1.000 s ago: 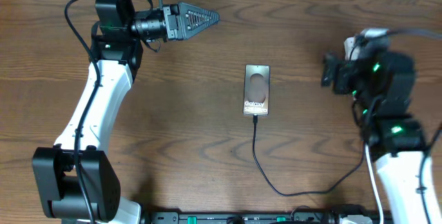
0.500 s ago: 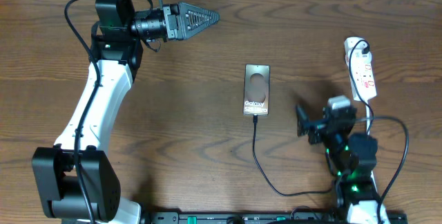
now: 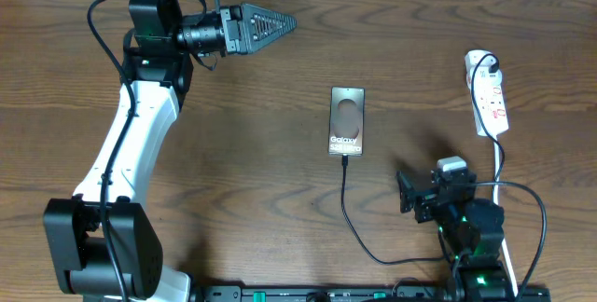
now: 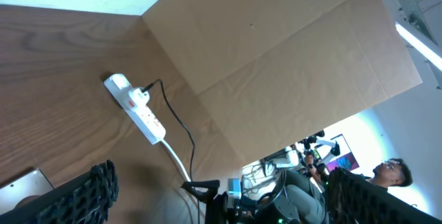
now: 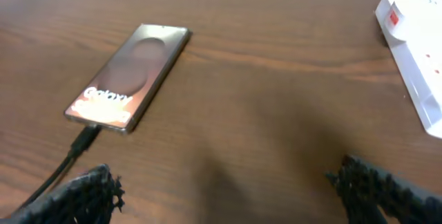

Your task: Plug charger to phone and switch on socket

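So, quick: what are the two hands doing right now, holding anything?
Left hand: open, holding nothing.
Right hand: open, holding nothing.

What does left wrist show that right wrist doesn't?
Left wrist only: the whole socket with a black plug in one end, its white cord, a brown backdrop and a person behind. Right wrist only: the phone face with its Galaxy text, and the charger meeting its near end. Both: the wooden table and the socket, cropped at the right wrist's edge.
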{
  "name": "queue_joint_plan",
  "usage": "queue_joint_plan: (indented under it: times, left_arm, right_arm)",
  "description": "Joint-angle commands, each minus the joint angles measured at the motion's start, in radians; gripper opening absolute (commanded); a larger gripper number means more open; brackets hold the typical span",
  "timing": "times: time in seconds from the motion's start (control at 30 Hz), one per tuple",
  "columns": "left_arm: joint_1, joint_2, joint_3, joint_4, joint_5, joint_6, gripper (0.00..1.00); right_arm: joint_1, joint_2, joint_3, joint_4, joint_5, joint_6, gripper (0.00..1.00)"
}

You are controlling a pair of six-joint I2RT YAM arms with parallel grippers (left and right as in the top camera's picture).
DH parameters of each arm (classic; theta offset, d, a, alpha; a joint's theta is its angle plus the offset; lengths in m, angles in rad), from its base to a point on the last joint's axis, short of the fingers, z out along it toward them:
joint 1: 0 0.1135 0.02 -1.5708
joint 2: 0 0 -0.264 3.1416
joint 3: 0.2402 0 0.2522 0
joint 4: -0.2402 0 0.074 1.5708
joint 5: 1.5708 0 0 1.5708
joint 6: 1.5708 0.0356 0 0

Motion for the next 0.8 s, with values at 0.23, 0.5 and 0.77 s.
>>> queue_joint_plan:
  times: [0.23,0.5,0.77]
  left_arm:
    - [0.003,-0.013,0.0,0.002,0.01,0.006,0.97]
    - [0.003,-0.013,0.0,0.002,0.01,0.006,0.97]
    - [0.003,-0.013,0.0,0.002,0.01,0.006,0.98]
  right_arm:
    - [0.003,-0.272,-0.002,-0.069,0.001,0.0,0.99]
    - [0.004,-0.438,-0.002,-0.056,0.001,0.0,0.99]
    - [0.004,-0.442,-0.001,-0.068,0.001,0.0,0.99]
